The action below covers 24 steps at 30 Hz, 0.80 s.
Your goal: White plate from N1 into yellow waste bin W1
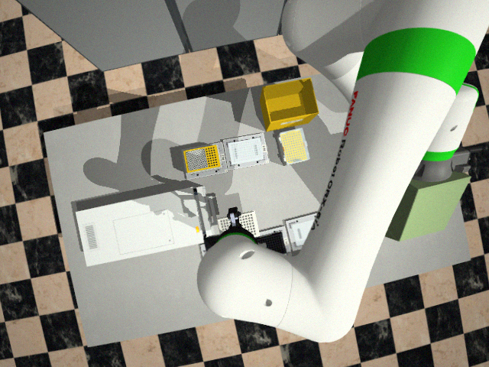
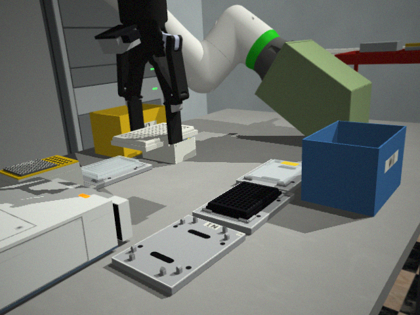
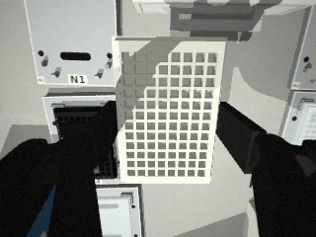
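The yellow waste bin W1 (image 1: 289, 103) sits upper middle in the top view, and its inside looks bare from above. The blue bin (image 2: 352, 166) at the right of the exterior view shows only its inner walls — its floor is hidden.

The white plate (image 3: 168, 111) is up in the air, held by its long sides by the black gripper (image 2: 154, 130), whose fingers are shut on it. The work nest N1 (image 2: 179, 252) at the lower middle of the exterior view has nothing on it. Next to it a black plate (image 2: 244, 199) sits in its own nest.

Only the wrist view shows the N1 label right way up. Only the top view shows into the yellow bin.

The white arm (image 1: 355, 197) reaches across the bench with the gripper pointing down.
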Tool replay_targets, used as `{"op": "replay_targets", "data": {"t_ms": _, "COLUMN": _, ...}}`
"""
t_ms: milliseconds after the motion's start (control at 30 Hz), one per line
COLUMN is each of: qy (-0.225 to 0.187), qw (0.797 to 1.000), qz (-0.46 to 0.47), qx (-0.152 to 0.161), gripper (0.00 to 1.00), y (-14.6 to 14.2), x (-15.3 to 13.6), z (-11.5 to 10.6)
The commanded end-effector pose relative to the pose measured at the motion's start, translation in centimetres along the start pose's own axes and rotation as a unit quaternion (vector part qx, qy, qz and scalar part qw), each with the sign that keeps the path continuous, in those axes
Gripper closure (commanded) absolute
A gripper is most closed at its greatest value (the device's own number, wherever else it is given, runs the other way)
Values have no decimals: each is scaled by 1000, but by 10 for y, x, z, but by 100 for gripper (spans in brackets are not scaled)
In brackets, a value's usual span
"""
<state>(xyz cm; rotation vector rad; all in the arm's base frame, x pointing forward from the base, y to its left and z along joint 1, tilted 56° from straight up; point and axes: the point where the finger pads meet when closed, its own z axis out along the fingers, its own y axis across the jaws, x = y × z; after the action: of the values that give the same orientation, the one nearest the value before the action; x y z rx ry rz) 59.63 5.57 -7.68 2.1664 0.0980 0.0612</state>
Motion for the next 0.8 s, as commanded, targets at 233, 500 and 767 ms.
{"op": "replay_targets", "data": {"t_ms": 233, "qy": 2, "qw": 1000, "qz": 0, "qx": 0, "gripper": 90, "y": 22, "x": -15, "z": -1}}
{"op": "replay_targets", "data": {"t_ms": 500, "qy": 2, "qw": 1000, "qz": 0, "qx": 0, "gripper": 90, "y": 35, "x": -24, "z": -1}}
{"op": "replay_targets", "data": {"t_ms": 767, "qy": 2, "qw": 1000, "qz": 0, "qx": 0, "gripper": 90, "y": 52, "x": -36, "z": -1}}
